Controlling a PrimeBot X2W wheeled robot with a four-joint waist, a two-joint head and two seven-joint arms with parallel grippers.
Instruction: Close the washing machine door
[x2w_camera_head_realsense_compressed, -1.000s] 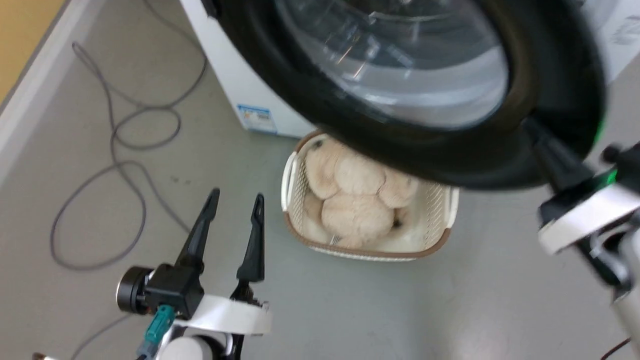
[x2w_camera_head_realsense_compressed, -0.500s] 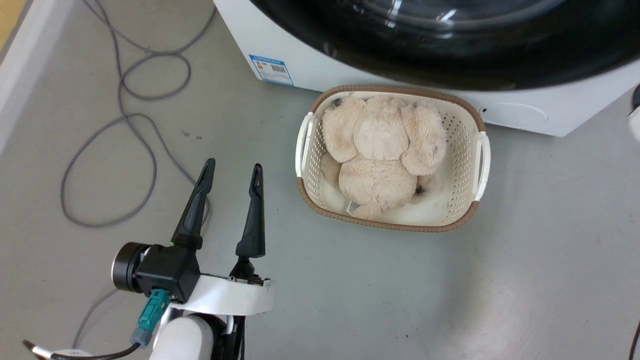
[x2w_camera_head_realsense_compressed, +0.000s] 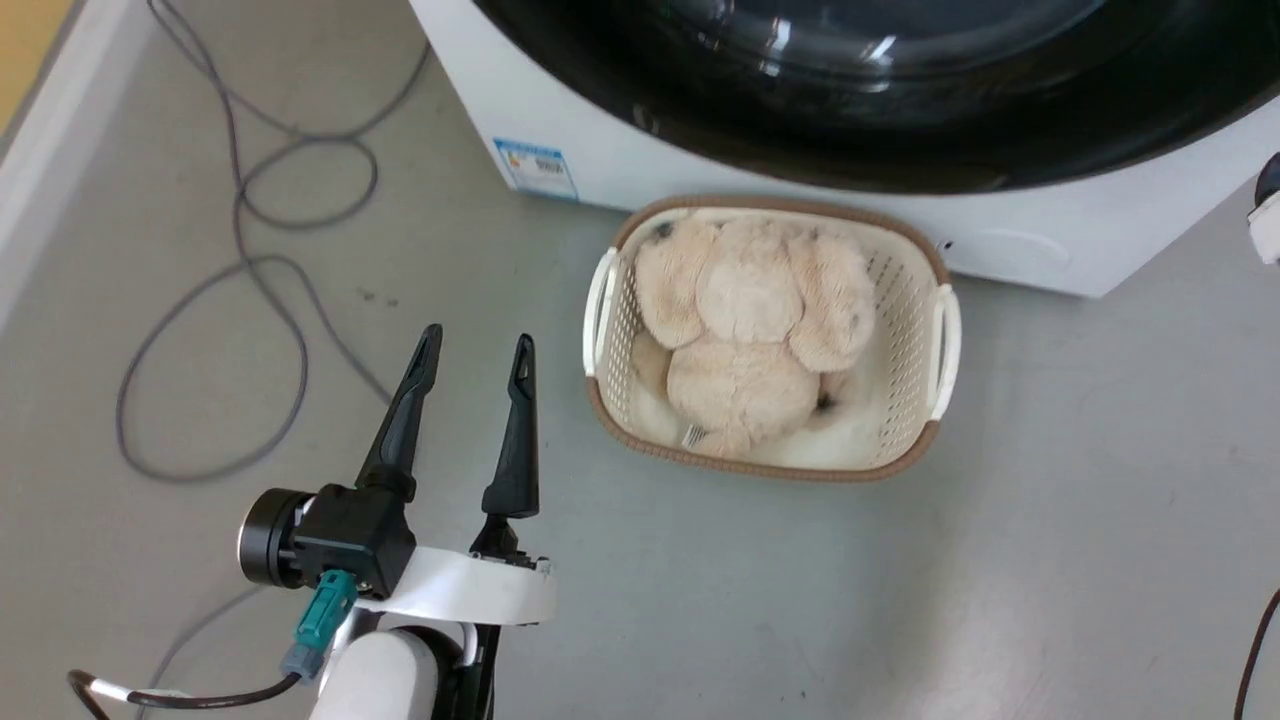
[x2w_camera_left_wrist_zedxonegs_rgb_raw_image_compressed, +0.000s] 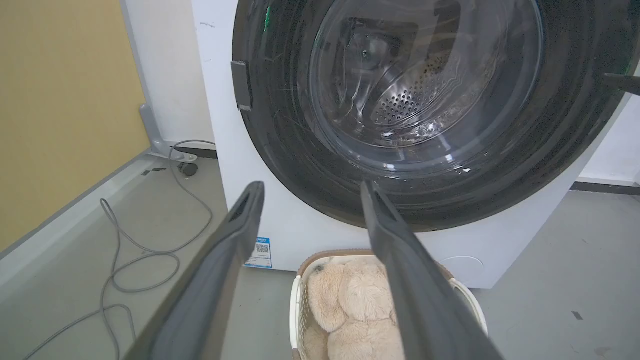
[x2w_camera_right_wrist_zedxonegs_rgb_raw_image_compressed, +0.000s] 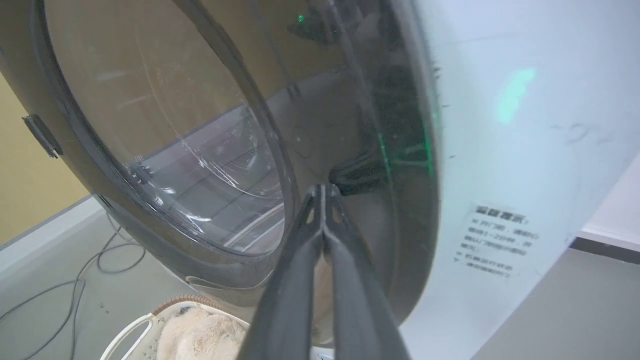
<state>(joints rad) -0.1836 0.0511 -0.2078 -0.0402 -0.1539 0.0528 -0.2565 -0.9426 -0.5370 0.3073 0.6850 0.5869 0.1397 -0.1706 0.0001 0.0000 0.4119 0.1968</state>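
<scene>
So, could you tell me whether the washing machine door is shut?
Shut, or very nearly: the washing machine door lies flat against the front of the washing machine. Whether it latched, cannot tell.

One washing machine (x2w_camera_left_wrist_zedxonegs_rgb_raw_image_compressed: 222, 190), one door (x2w_camera_left_wrist_zedxonegs_rgb_raw_image_compressed: 280, 150), one basket (x2w_camera_head_realsense_compressed: 770, 470), one plush toy (x2w_camera_head_realsense_compressed: 745, 345), one left hand (x2w_camera_head_realsense_compressed: 477, 352), one right hand (x2w_camera_right_wrist_zedxonegs_rgb_raw_image_compressed: 322, 189)

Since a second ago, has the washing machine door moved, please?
Yes: the washing machine door swung in against the washing machine, no longer overlapping the basket.
</scene>
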